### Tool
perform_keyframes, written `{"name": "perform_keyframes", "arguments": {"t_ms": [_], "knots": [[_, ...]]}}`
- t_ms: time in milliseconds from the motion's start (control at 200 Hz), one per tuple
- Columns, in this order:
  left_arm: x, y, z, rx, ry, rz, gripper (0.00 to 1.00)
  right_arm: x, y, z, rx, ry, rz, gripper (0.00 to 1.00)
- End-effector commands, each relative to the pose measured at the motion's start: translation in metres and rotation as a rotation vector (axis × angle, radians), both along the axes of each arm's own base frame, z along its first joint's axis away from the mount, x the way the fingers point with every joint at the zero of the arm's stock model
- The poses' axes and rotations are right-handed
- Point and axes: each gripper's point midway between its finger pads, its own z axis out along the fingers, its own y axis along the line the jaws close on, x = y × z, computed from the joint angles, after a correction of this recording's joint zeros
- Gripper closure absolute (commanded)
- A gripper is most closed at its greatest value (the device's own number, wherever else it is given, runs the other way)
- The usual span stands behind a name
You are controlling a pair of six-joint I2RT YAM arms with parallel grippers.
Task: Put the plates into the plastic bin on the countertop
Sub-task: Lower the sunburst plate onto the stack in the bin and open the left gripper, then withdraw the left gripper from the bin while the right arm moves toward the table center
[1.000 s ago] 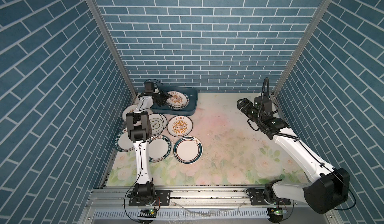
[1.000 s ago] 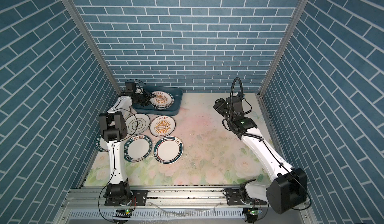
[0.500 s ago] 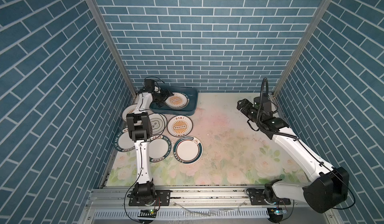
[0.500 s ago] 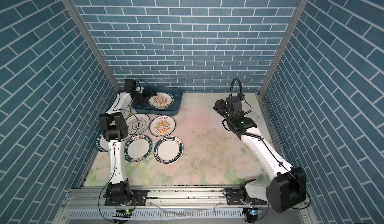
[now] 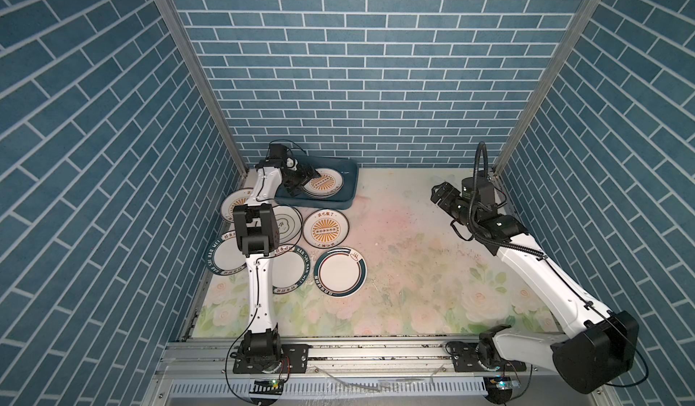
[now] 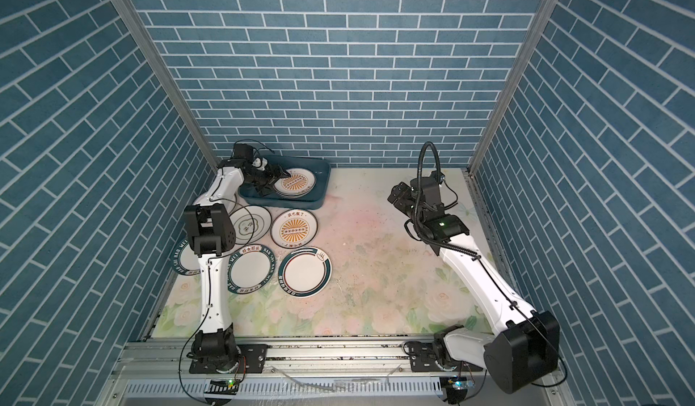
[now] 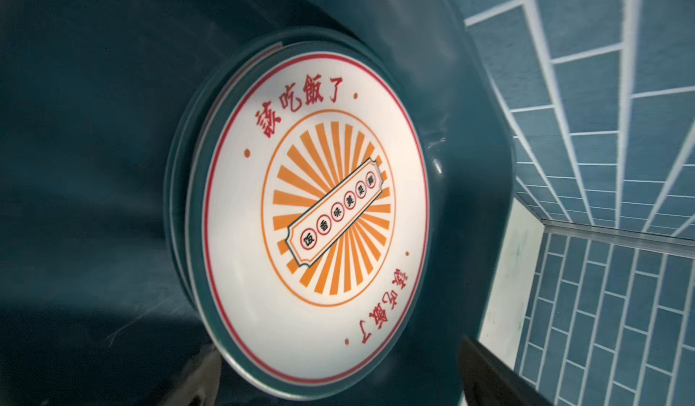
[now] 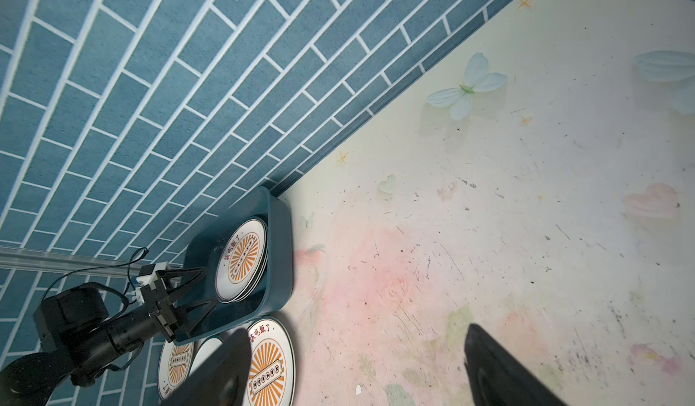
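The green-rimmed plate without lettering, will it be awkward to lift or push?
Likely stiff, breakable: the green-rimmed plate looks like glazed crockery. Lying flat on the countertop, it should slide, not tip, when pushed. Its low rim may slip from a pinch.

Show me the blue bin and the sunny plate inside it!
blue bin (image 5: 301, 202), in a top view, on its front wall.
sunny plate (image 7: 327, 212), left wrist view, on its middle.

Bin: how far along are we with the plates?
Done: a sunburst-topped stack, at least two high, sits in the bin.
In hand: nothing. The left end effector is open at the stack's edge; the right end effector is open over the countertop.
Left: six plates on the countertop: two sunburst, one emblem, three green-rimmed.
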Motion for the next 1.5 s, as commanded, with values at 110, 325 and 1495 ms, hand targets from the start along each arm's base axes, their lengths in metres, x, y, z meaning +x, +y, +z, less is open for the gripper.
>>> {"name": "perform_keyframes", "arguments": {"t_ms": [110,325,1495], "knots": [[-0.024,0.023,0.027,0.147,0.012,0.023,0.00,-0.013,0.007,-0.007,-0.057,0.037,0.089,0.11],[-0.044,0.019,0.080,0.153,-0.141,-0.011,0.01,-0.012,0.026,-0.025,-0.064,0.098,0.195,0.08],[-0.262,-0.004,0.144,0.046,-0.358,0.042,0.00,-0.032,0.165,-0.113,0.124,0.335,0.672,0.09]]}}
